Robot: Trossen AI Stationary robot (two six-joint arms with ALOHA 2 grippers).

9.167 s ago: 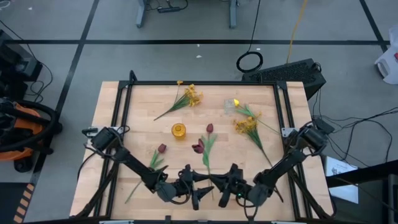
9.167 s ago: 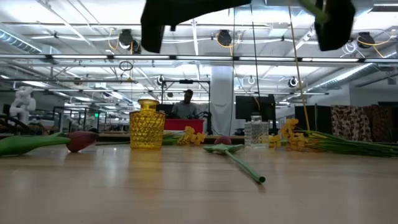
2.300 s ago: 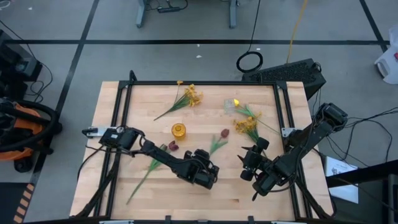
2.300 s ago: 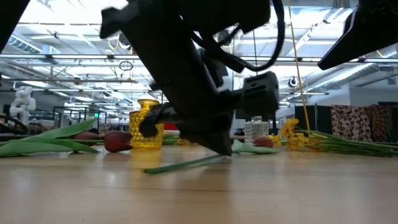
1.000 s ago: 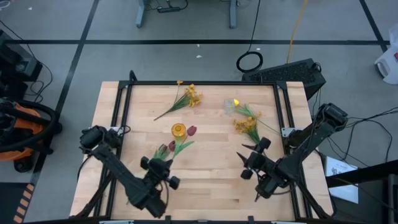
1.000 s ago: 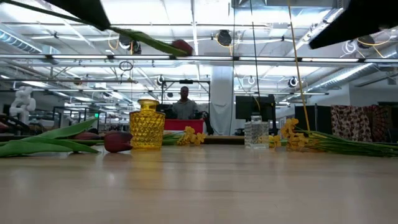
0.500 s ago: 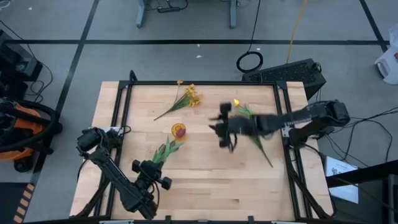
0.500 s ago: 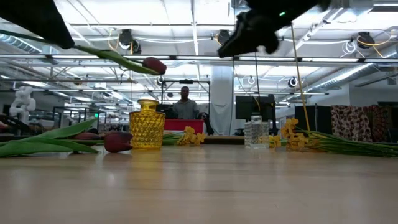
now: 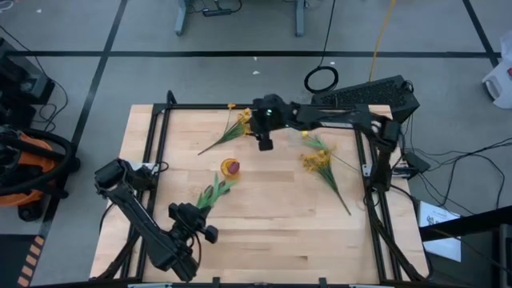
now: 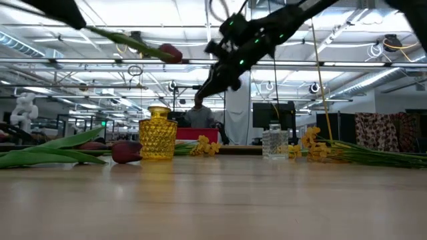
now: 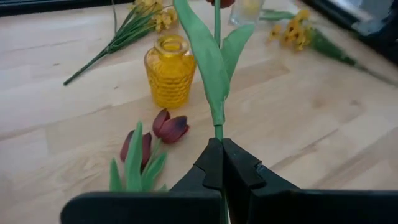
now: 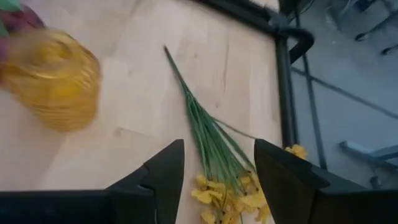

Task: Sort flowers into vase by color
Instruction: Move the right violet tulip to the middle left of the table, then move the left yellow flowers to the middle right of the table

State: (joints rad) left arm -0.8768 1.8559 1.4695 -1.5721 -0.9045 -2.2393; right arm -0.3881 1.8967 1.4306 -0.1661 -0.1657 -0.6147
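One red tulip (image 11: 214,74) held above vase (image 11: 169,70).

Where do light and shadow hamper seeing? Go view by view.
Low view: ceiling lights turn the right gripper into a silhouette; the table has sheen. High view: even light, faint shadows. Left wrist view: even light on the yellow vase.

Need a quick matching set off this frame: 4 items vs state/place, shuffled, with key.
Items:
1. left gripper
2. right gripper
3. yellow vase
4. two red tulips

States:
A. lying on the table beside the vase
B. open, above a yellow spray
C. shut on a tulip stem
D. upright on the table, held tulip's bloom over it

Pairs: 1-C, 2-B, 3-D, 4-A
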